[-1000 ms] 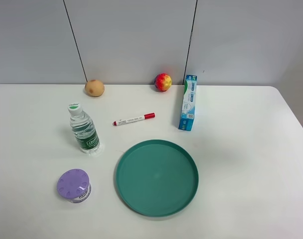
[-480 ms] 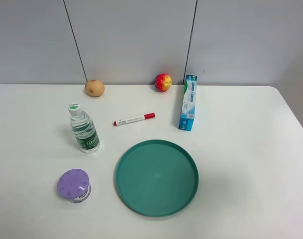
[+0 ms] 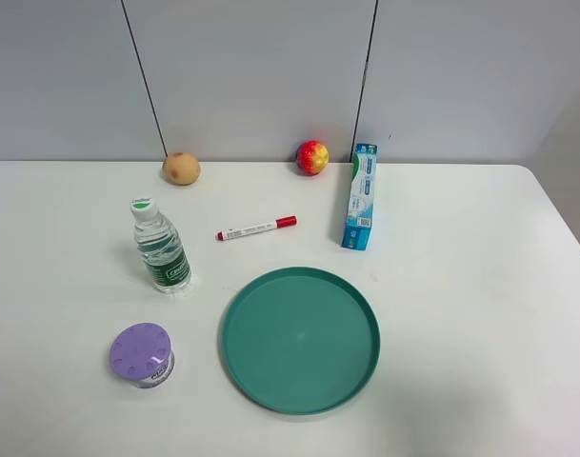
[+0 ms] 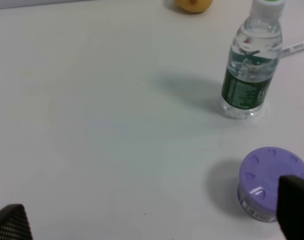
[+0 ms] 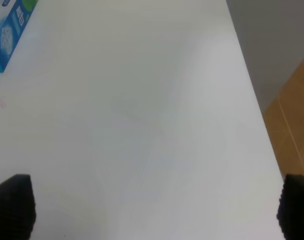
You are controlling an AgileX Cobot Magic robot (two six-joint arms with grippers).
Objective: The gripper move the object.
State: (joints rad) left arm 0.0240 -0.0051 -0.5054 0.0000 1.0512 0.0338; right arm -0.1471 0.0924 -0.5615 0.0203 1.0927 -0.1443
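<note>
The small jar with the lavender dotted lid (image 3: 142,354) stands upright at the front left of the white table, left of the teal plate (image 3: 300,340). It also shows in the left wrist view (image 4: 269,182), partly behind one black fingertip (image 4: 294,207). My left gripper (image 4: 152,220) is open and empty, with the jar close to one finger, not between the jaws. My right gripper (image 5: 154,207) is open and empty over bare table near the right edge. Neither arm shows in the exterior high view.
A green-capped water bottle (image 3: 161,249) stands behind the jar. A red marker (image 3: 257,228), a blue toothpaste box (image 3: 362,196), a potato (image 3: 181,168) and an apple (image 3: 311,157) lie further back. The table's right edge (image 5: 251,85) drops to the floor.
</note>
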